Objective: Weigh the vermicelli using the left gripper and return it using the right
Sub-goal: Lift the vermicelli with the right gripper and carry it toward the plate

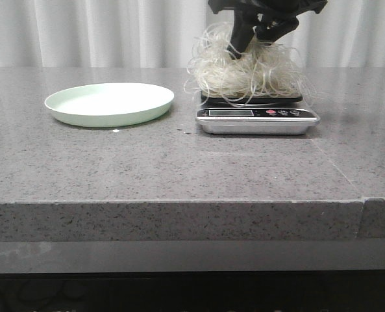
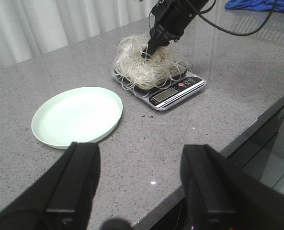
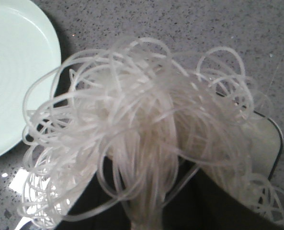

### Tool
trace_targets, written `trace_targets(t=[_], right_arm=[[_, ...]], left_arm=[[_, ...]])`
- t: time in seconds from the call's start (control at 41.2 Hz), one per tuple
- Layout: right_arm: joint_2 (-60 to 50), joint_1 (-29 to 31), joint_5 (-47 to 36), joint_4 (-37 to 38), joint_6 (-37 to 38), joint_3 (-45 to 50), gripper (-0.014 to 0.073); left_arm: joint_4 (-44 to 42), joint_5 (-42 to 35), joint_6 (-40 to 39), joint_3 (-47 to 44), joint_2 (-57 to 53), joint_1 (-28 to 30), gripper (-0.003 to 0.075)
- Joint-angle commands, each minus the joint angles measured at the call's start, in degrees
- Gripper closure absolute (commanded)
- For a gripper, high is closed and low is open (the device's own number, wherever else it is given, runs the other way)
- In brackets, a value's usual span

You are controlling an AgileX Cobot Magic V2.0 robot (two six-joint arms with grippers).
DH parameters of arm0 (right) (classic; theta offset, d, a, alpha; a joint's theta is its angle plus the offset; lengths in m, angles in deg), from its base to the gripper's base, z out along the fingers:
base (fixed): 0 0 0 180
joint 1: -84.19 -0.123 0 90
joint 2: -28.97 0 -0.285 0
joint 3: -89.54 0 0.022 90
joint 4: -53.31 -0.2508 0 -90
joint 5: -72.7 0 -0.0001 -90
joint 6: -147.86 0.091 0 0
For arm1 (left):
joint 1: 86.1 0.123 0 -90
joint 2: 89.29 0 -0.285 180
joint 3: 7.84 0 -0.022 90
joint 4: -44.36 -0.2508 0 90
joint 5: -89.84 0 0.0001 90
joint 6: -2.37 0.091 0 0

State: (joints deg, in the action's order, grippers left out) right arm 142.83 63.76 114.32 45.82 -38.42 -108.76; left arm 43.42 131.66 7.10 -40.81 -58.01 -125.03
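Note:
The vermicelli (image 1: 244, 70), a fluffy mound of thin white-cream strands, sits on the black platform of a silver kitchen scale (image 1: 257, 119) at the table's middle right. My right gripper (image 1: 244, 47) comes down from above into the top of the mound and is shut on a bunch of strands (image 3: 146, 191). The mound also shows in the left wrist view (image 2: 144, 64). My left gripper (image 2: 141, 187) is open and empty, held high over the table's front edge, well away from the scale. The pale green round plate (image 1: 109, 103) lies empty to the left of the scale.
White curtains hang behind the grey speckled table (image 1: 179, 169). A blue cloth (image 2: 256, 4) lies far off on the right side. The table's front edge (image 1: 179, 203) drops off below my left gripper.

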Motion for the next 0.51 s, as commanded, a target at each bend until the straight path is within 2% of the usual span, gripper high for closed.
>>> trace_targets(t=[0.0,0.243,0.485], right_arm=[[-5.3,0.0,-0.7,-0.1,-0.2,-1.7,0.0410],[-11.9,-0.5,-1.7,-0.1,-0.2,-1.9,0.0410],[-11.7,-5.5,0.4,-0.1,-0.2,-10.9,0.0410]], left_arm=[[0.5,-4.4,-0.6,1.3,0.4,-0.4,0.0280],[0.4,-4.4,-0.6,1.3,0.4,-0.4,0.0280],[0.4,-4.4,-0.6,1.3,0.4,-0.4,0.0280]])
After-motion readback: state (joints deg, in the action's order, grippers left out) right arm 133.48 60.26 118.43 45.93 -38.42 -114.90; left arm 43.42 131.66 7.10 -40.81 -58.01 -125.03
